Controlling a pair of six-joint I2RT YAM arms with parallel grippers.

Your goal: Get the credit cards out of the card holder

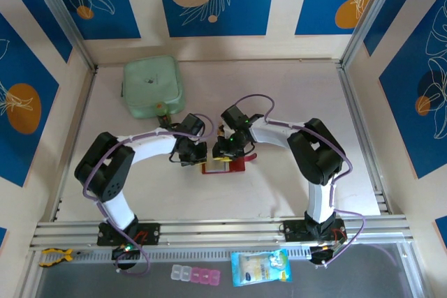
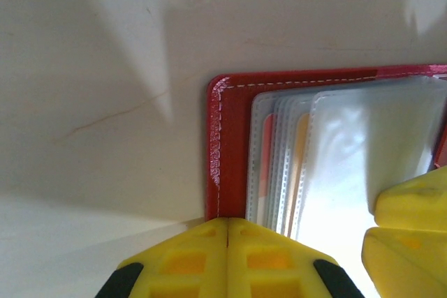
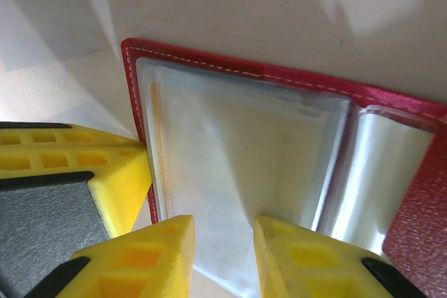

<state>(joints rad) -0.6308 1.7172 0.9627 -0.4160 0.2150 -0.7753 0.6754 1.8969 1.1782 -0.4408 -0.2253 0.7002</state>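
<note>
Right claw (image 3: 222,242) stands part open, its two yellow fingers apart over the near edge of a clear pocket leaf, and I can make out nothing pinched between them. Just to its left, the left claw (image 2: 228,224) is closed tight, tips pinching the near left corner of the card holder (image 2: 218,137). That looks like a grasp, not just a hold-down. The holder lies open and flat on the tabletop (image 1: 293,102), midway between the two arms, its long axis running left to right. The credit cards (image 2: 302,148) sit inside the stacked pockets and show as tan and orange strips behind the plastic, with one already out behind the holder. The pockets lie directly under the right claw, so that arm is the nearer one for the pull, while the left pins the end. A pale green container (image 1: 154,88) sits well apart at the far left
</note>
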